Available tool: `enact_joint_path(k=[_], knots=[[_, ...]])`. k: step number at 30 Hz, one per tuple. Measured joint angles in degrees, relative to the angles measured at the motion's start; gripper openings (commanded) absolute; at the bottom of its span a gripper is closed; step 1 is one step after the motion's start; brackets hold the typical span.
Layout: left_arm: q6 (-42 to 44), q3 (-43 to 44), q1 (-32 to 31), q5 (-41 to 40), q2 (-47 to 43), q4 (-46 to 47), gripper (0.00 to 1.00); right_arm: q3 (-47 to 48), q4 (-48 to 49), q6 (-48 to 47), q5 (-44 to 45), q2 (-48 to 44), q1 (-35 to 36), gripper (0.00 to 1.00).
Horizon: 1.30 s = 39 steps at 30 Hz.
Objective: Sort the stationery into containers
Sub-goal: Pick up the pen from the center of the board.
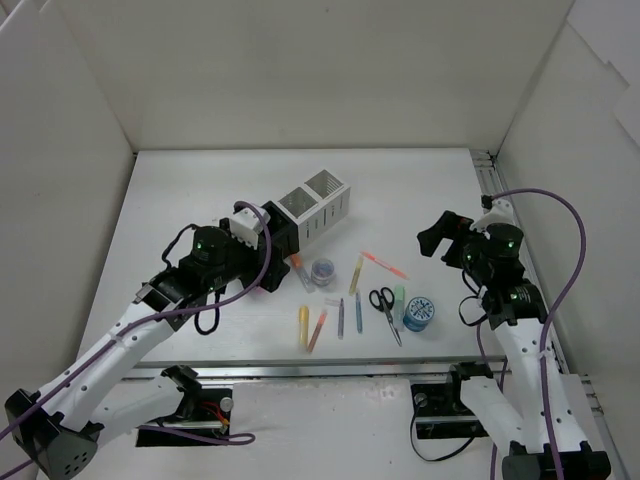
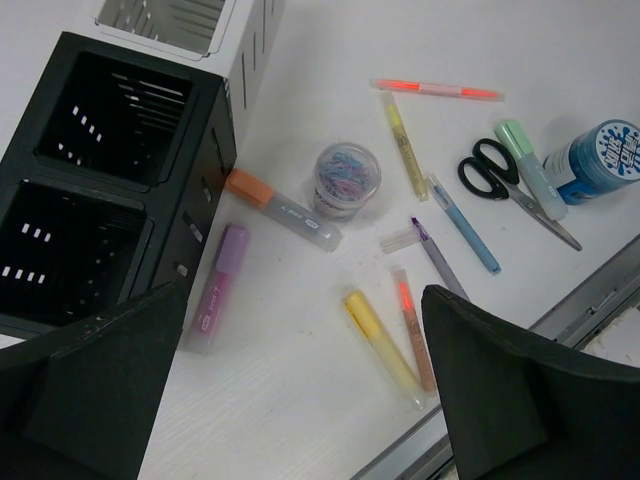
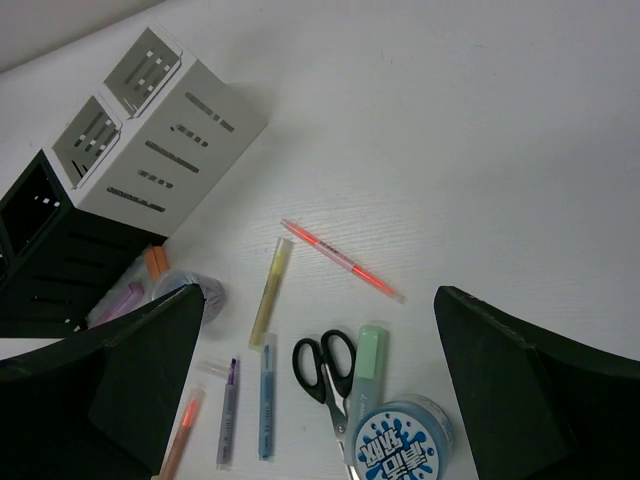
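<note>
The stationery lies loose on the white table in front of the organiser. In the left wrist view I see a purple-lidded tub (image 2: 346, 180), an orange-capped marker (image 2: 280, 208), a pink marker (image 2: 220, 285), a yellow marker (image 2: 380, 340), an orange marker (image 2: 412, 325), black-handled scissors (image 2: 500, 178), a pale green marker (image 2: 530, 165) and a blue tape roll (image 2: 598, 158). The black compartments (image 2: 130, 185) and white compartments (image 1: 320, 195) stand in a row. My left gripper (image 2: 305, 300) is open and empty, above the table beside the black compartments. My right gripper (image 3: 320, 295) is open and empty, above the table to the right of the scissors (image 3: 325, 365).
A pink-orange pen (image 1: 383, 264), a yellow pen (image 1: 356, 273), a blue pen (image 1: 358, 312) and a purple pen (image 1: 340, 318) lie among the items. A metal rail (image 1: 330, 368) runs along the table's near edge. White walls enclose the table.
</note>
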Motion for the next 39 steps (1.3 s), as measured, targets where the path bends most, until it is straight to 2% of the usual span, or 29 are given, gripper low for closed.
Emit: enact_joint_path(k=[7,10,15,22,25,27,28,33,36,38,39], knots=[[-0.02,-0.68,-1.79,-1.84,0.24,0.11,1.00,0.00,-0.09,-0.02,-1.05,-1.38,0.15,0.98],[-0.28,-1.49,-1.79,-2.40,0.20,0.31,0.99,0.00,-0.09,-0.15,-1.86,0.07,3.08,0.98],[-1.70,-4.28,-1.79,-3.50,-0.61,0.55,0.99,0.00,-1.09,-0.28,1.31,4.20,16.48,0.98],[-3.89,-5.60,-1.97,-4.79,-2.16,0.48,0.99,0.35,-3.37,2.93,13.92,16.70,36.04,0.98],[-4.72,-5.68,-2.19,-5.42,-2.67,0.46,0.99,0.76,-3.93,5.25,19.06,22.47,42.38,0.95],[-5.18,-5.79,-2.27,-6.08,-2.93,0.42,1.00,1.05,-4.09,6.82,22.14,25.35,45.70,0.92],[-5.31,-5.92,-2.27,-6.43,-3.06,0.44,0.99,1.25,-4.26,7.63,23.80,26.43,47.01,0.87],[-6.29,-7.54,-2.67,-7.78,-4.00,0.07,1.00,1.75,-4.39,13.14,28.59,30.45,51.19,0.72],[-6.60,-8.22,-2.75,-8.22,-4.46,-0.20,1.00,2.43,-4.42,15.67,30.16,33.62,53.27,0.68],[-6.78,-8.55,-2.75,-8.37,-4.76,-0.46,0.99,3.21,-4.35,16.85,30.42,36.44,54.84,0.62],[-6.86,-8.68,-2.75,-8.44,-4.92,-0.46,0.99,3.67,-4.31,17.46,30.47,37.97,55.54,0.54]])
